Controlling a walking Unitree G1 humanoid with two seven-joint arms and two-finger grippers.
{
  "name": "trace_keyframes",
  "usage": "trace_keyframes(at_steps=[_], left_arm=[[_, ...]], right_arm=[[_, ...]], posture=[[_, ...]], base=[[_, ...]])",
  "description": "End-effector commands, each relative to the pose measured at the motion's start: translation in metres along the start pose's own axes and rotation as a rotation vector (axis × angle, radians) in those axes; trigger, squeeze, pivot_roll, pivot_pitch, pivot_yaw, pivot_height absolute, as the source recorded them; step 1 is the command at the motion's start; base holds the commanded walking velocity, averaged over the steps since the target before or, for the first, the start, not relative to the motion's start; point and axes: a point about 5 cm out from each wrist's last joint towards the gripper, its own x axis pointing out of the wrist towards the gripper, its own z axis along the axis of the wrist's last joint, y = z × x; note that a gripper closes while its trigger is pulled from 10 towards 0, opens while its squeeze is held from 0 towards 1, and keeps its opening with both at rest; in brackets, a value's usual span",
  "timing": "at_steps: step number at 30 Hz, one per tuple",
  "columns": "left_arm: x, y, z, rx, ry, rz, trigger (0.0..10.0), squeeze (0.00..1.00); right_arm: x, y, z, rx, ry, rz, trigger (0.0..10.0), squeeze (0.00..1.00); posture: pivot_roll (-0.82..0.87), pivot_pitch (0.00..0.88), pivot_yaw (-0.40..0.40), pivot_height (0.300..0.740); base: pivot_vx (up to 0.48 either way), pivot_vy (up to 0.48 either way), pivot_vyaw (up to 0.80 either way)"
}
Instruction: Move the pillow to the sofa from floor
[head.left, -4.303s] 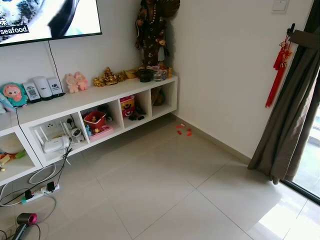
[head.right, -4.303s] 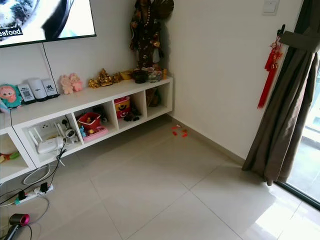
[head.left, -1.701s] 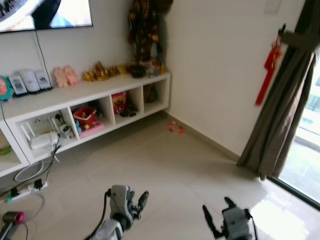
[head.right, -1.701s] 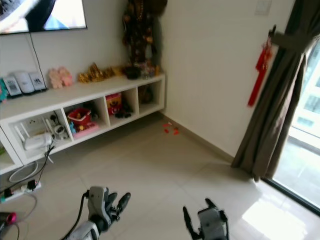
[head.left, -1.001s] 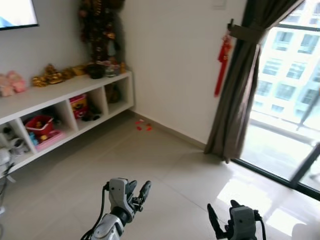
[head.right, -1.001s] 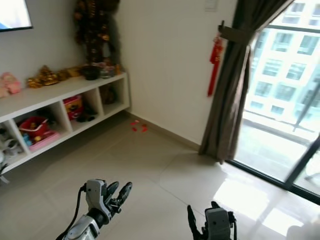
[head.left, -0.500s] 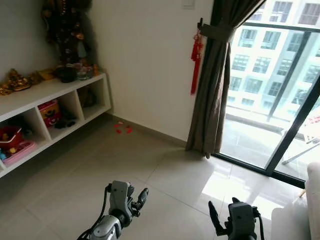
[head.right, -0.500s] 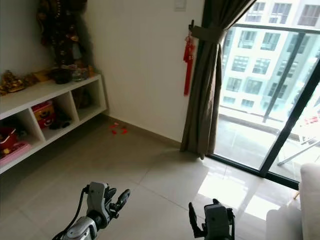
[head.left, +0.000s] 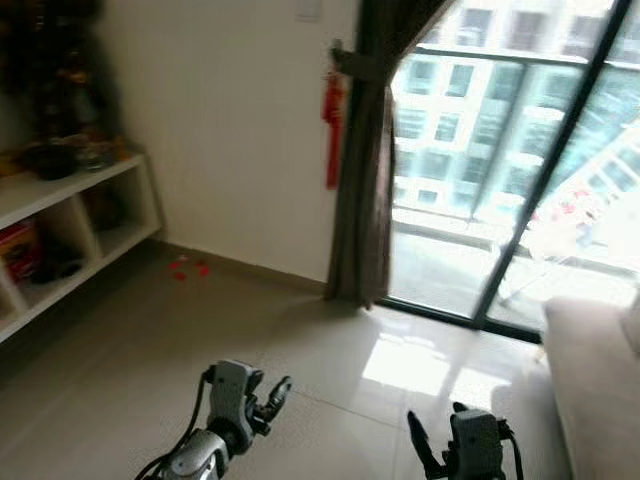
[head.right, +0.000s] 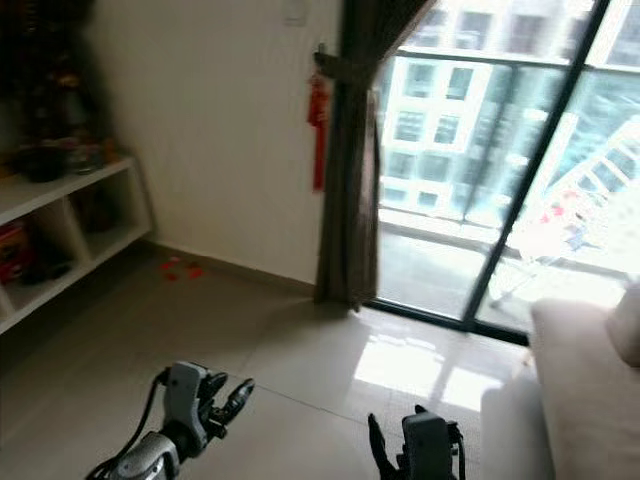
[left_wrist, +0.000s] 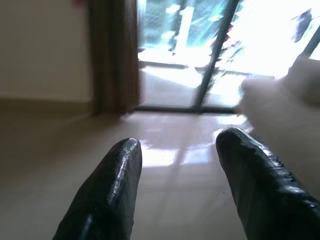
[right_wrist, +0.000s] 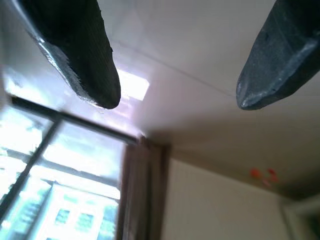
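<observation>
Both grippers hang low over bare tile floor (head.left: 130, 360), holding nothing. The left gripper (head.left: 272, 392) is at the lower left of the head views; in its wrist view its two black fingers (left_wrist: 107, 195) stand clearly apart with floor between them. The right gripper (head.left: 425, 455) sits at the lower middle, and its wrist view shows its fingers (right_wrist: 75, 45) spread wide as well, with tile, curtain and window behind them.

The sofa (head.right: 585, 390) comes in at the right edge, pale and cushioned, just beside the glass door (head.left: 500, 170). A rounded pale shape at its far right (head.right: 628, 325) may be a cushion or the pillow, but the head views are too blurred to tell; the left wrist view shows the same pale bulk (left_wrist: 285, 95) beyond the fingers. The stretch of floor in the pictures bears no pillow.

A dark curtain (head.left: 362, 170) hangs tied back at the door's left side, with a red tassel ornament (head.left: 331, 125) on the wall just beside it. Small red scraps (head.left: 190, 268) lie on the floor near the skirting. A white shelf unit (head.left: 60, 230) runs along the left wall (a red box (head.left: 18, 252) in one compartment, dark ornaments (head.left: 60, 155) on top). Any writing on these is too blurred to read. Apartment blocks show through the glass.
</observation>
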Motion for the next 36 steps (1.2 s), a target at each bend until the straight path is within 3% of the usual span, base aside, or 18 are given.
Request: trace_keyframes(at_steps=[1,17,24,36], left_arm=[[-0.0098,0.0081,-0.0102,-0.011,0.034,0.023,10.0,0.0],[-0.0089,0.0074,-0.0117,-0.043,0.041,0.024,10.0,0.0],[-0.0075,0.0042,-0.0111,0.03,0.036,0.017,10.0,0.0],[-0.0043,0.0012,-0.0073,0.056,0.01,-0.001,10.0,0.0]], right_arm=[[0.0019,0.0051,0.0018,0.014,-0.014,0.016,10.0,0.0],[0.0021,0.0049,-0.0036,0.017,0.0,0.004,10.0,0.0],[0.0035,0.0044,-0.0029,0.013,-0.003,0.001,10.0,0.0],[0.0039,0.0034,-0.0027,0.009,-0.003,-0.006,10.0,0.0]], posture=[[-0.02,0.0,0.03,0.74],[-0.02,0.0,0.03,0.74],[-0.02,0.0,0.025,0.74],[-0.03,0.0,0.024,0.74]], base=[[0.0,0.0,-0.69],[0.0,0.0,-0.69],[0.0,0.0,-0.7],[0.0,0.0,-0.69]])
